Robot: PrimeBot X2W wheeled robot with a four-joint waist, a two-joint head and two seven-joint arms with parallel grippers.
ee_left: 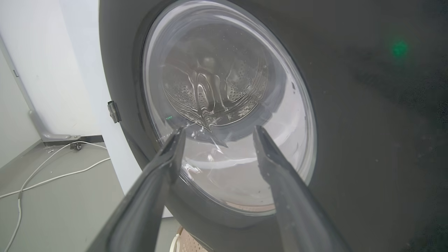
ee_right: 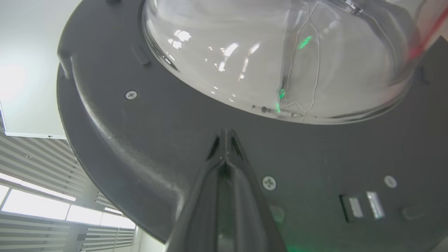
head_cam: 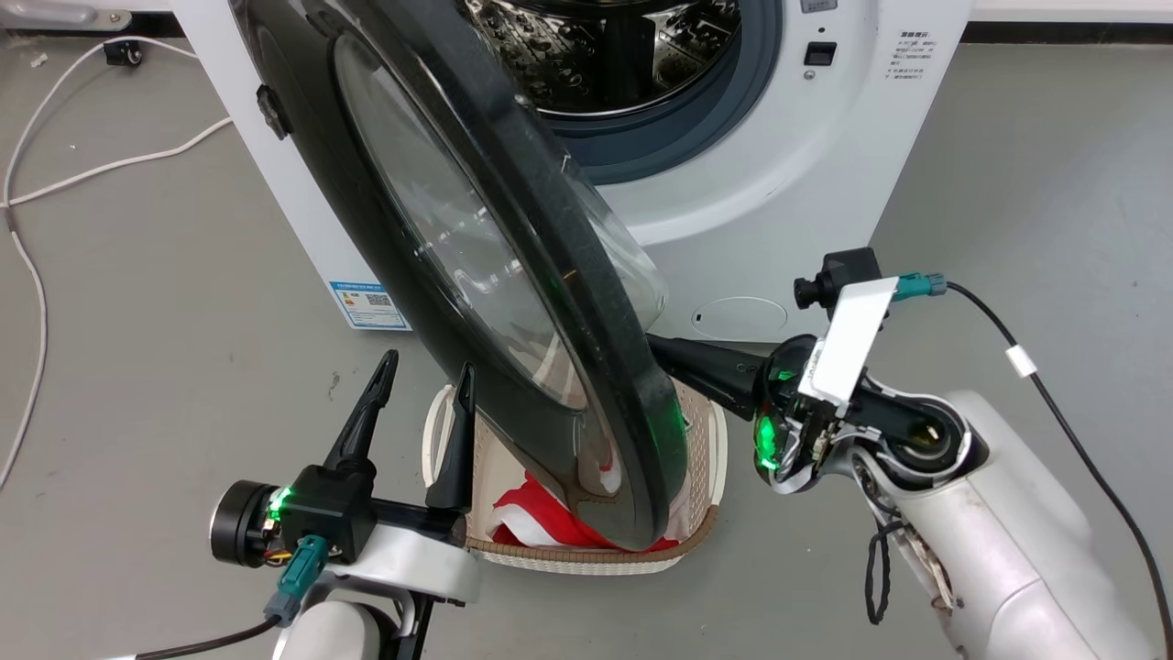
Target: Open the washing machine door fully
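The washing machine [head_cam: 779,183] is white, and its steel drum [head_cam: 596,55] is exposed. The washing machine door [head_cam: 586,321], glossy black with a clear bulging window [ee_left: 227,105], stands swung partway out towards me, hinged at the left. My right gripper [head_cam: 662,346] is shut with nothing in it. Its tips [ee_right: 225,132] rest against the door's inner face [ee_right: 157,140], just below the glass bowl [ee_right: 280,52]. My left gripper [head_cam: 426,376] is open on the door's outer side. It [ee_left: 219,128] points at the window, close to it, holding nothing.
A cream perforated basket [head_cam: 706,458] with red and white cloth [head_cam: 541,522] sits on the floor under the door's lower edge, right beside my left fingers. White cables [head_cam: 92,170] trail over the grey floor at the left. A blue sticker [head_cam: 369,304] and a round filter cap [head_cam: 738,318] mark the machine's front.
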